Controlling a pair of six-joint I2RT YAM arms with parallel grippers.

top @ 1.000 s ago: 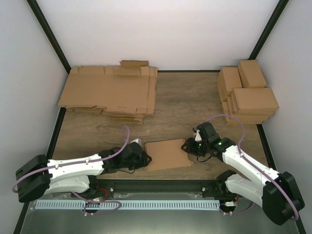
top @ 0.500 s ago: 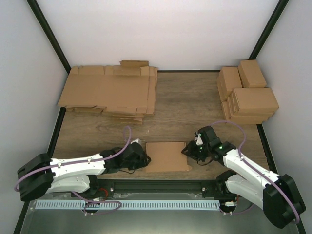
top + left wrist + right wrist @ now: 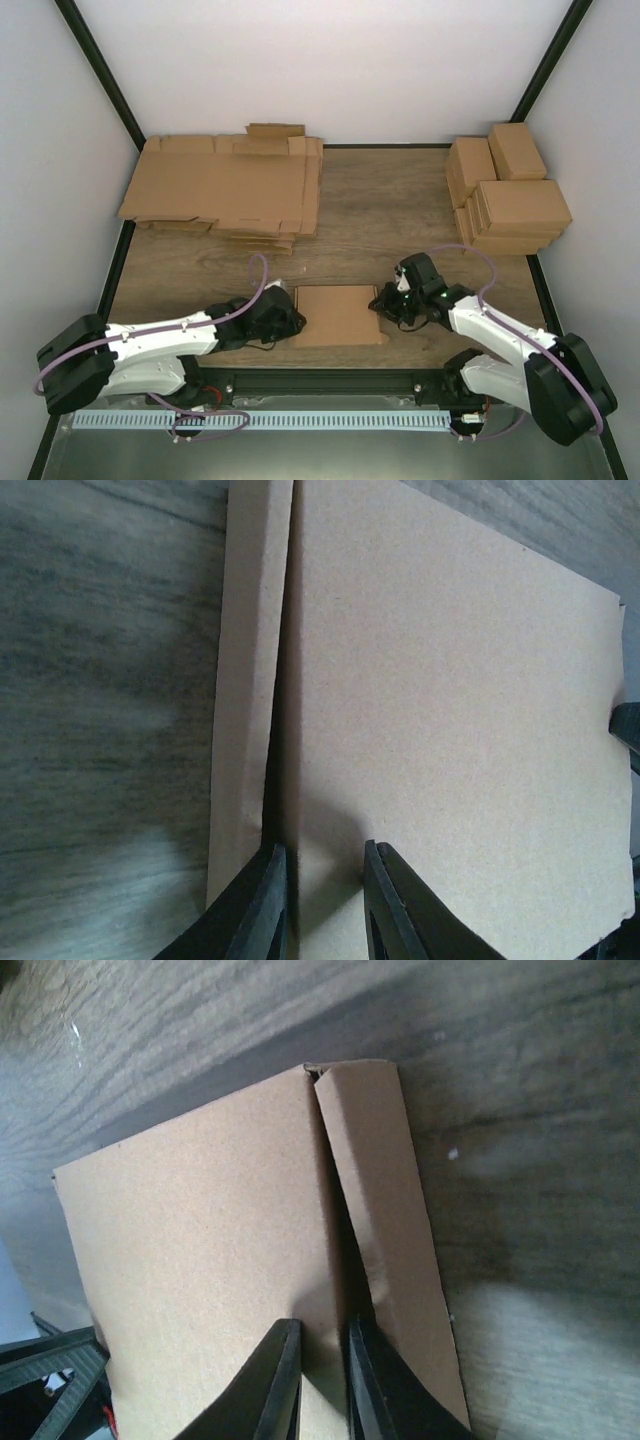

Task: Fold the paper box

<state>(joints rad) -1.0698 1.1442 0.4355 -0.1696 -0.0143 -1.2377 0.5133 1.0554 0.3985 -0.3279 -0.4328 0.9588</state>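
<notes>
Paper box [image 3: 340, 315]: nearly flat on the counter [image 3: 400, 220], lying between the two hands. Left hand [image 3: 325, 910] is pinched shut on one edge. Right hand [image 3: 318, 1380] is nipped onto the opposite edge, with the side flap [image 3: 385, 1210] just outside its fingers. Risk: uneven pull from either hand could skew the crease or tear the cardboard, and the flap may spring open.

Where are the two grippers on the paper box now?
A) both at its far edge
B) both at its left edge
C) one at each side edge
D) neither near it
C: the left gripper is at the left edge of the paper box, the right gripper at its right edge.
</notes>
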